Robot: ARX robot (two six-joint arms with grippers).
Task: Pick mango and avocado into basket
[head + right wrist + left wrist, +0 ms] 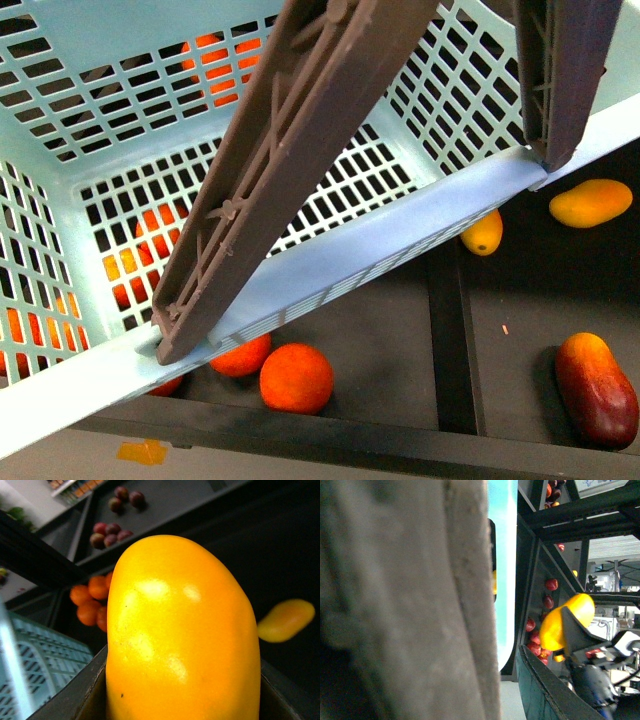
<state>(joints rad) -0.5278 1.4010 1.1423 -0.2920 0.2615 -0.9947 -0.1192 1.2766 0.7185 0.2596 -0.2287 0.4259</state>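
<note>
The right gripper (pixel 570 630) is clamped on the mango (pixel 182 630) — dark fingers (pixel 92 692) press both its flanks. In the front view the basket (pixel 400 235) fills ten o'clock, brown handles (pixel 270 170) raised; a loose yellow mango (pixel 590 203) lies at three o'clock, a dark red mango (pixel 597 388) at four, oranges (pixel 296 378) at six. The left wrist sees mostly brown blur — perhaps a handle — so the left gripper's state I cannot tell.

Oranges (pixel 296 378) and a maroon mango (pixel 597 388) lie on dark shelving (pixel 390 350).
</note>
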